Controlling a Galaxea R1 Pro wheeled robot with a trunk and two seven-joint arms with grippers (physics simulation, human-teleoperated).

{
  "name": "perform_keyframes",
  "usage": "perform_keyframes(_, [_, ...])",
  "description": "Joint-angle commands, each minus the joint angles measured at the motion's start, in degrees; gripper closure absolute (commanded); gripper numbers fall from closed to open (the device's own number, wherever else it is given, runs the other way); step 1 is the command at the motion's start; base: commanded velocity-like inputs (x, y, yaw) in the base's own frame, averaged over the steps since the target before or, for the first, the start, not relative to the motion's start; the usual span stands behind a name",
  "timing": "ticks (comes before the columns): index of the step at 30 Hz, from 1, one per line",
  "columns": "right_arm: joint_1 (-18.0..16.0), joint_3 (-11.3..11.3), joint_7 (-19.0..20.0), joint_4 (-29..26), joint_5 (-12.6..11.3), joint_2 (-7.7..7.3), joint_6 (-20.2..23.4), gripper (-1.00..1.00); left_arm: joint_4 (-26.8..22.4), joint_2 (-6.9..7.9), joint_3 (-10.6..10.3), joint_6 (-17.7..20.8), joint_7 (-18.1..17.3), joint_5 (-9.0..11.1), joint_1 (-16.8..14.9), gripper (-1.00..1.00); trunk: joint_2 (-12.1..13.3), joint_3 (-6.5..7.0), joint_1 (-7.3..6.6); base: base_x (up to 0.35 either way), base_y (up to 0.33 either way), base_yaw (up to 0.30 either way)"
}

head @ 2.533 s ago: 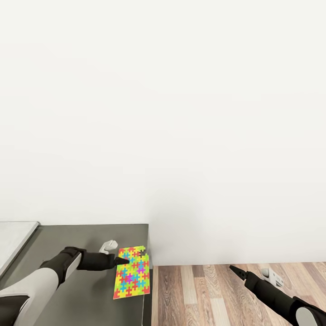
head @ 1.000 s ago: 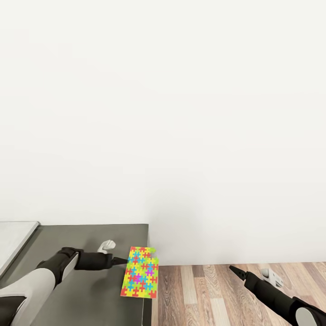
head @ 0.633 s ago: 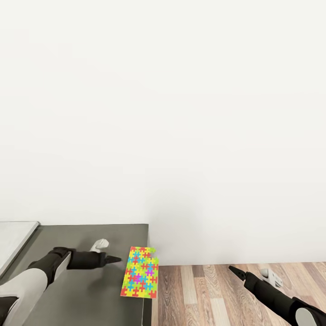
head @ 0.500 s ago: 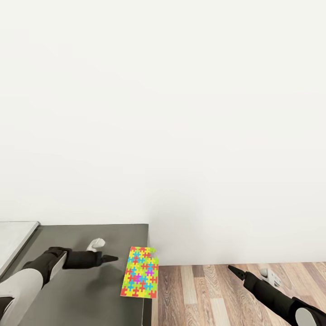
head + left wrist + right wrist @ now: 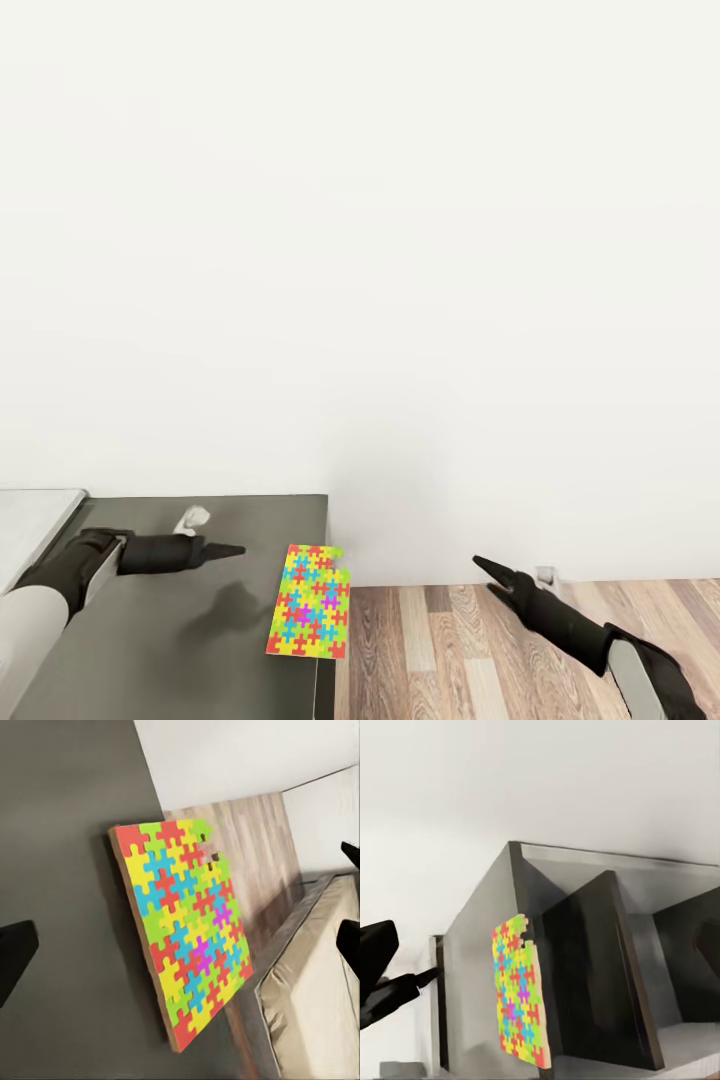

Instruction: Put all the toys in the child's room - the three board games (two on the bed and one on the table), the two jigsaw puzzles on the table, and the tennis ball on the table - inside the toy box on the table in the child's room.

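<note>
One jigsaw puzzle (image 5: 310,602), a flat multicoloured slab, lies on the dark grey-topped side unit (image 5: 170,640) with its right side overhanging the unit's edge. The left wrist view has the same puzzle (image 5: 184,937) between my widely spread fingers (image 5: 13,960). My left gripper (image 5: 238,550) hovers open a short way left of the puzzle, not touching it. Over the wood floor, my right gripper (image 5: 482,570) is open, right of the puzzle and pointing toward it. From the right wrist the puzzle (image 5: 520,990) is visible sticking out past the unit's side.
A corner of the pale table top (image 5: 30,525) is at the far left. A bare white wall rises behind the unit. Wood-plank floor (image 5: 430,640) lies to the right. The beige bed mattress (image 5: 322,1020) lies beyond the unit.
My left gripper slid the puzzle right until it overhung the unit's edge, then drew back left. In the last half second my right gripper moved left and up toward the puzzle.
</note>
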Motion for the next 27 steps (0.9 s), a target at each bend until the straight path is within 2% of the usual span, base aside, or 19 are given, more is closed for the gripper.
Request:
perform_keyframes(1, [-0.83, 0.03, 0.85, 1.46, 0.17, 0.01, 0.3, -1.0, -0.43, 0.09, 0.06, 0.84, -1.32, -0.08, -0.03, -1.0, -0.12, -0.11, 0.03, 0.0, 0.0, 0.0])
perform_keyframes(2, [-1.97, 0.29, 1.9, 3.46, 0.65, 0.0, 0.25, -1.0, -1.04, 0.17, 0.26, 1.31, -3.47, -0.06, -0.03, -1.0, -0.12, -0.11, 0.03, 0.0, 0.0, 0.0])
perform_keyframes(7, [-3.53, 0.81, 3.4, 6.08, 1.63, -0.06, 0.18, -1.0, -1.88, 0.28, 0.7, 1.84, -9.51, 0.05, -0.05, -1.0, -0.12, -0.11, 0.03, 0.0, 0.0, 0.0])
perform_keyframes(14, [-4.23, 1.02, 3.62, 6.99, 2.0, -0.02, 0.23, -1.0, -3.32, 0.31, 0.78, 1.91, -15.2, 0.13, -0.03, -1.0, -0.12, -0.11, 0.03, 0.0, 0.0, 0.0])
perform_keyframes(18, [-4.64, 1.06, 3.48, 7.25, 2.99, 0.27, 0.32, -1.0, -4.29, 0.34, 0.75, 1.87, -15.65, 0.07, -0.03, -1.0, -0.12, -0.11, 0.03, 0.0, 0.0, 0.0])
perform_keyframes(22, [-6.04, 1.63, 3.36, 8.15, 5.09, 0.68, 0.32, -1.0, -4.71, 0.55, 0.74, 1.75, -15.65, 0.09, -0.03, -1.0, -0.12, -0.11, 0.03, 0.0, 0.0, 0.0])
perform_keyframes(26, [-8.4, 3.1, 3.21, 11.85, 7.6, 0.87, 0.0, -1.0, -4.89, 0.68, 0.73, 1.69, -15.65, 0.22, -0.03, -1.0, -0.12, -0.11, 0.03, 0.0, 0.0, 0.0])
perform_keyframes(27, [-9.95, 3.66, 3.17, 14.5, 8.53, 0.97, -0.15, -1.0, -4.93, 0.72, 0.73, 1.65, -15.65, 0.29, -0.03, -1.0, -0.12, -0.11, 0.03, 0.0, 0.0, 0.0])
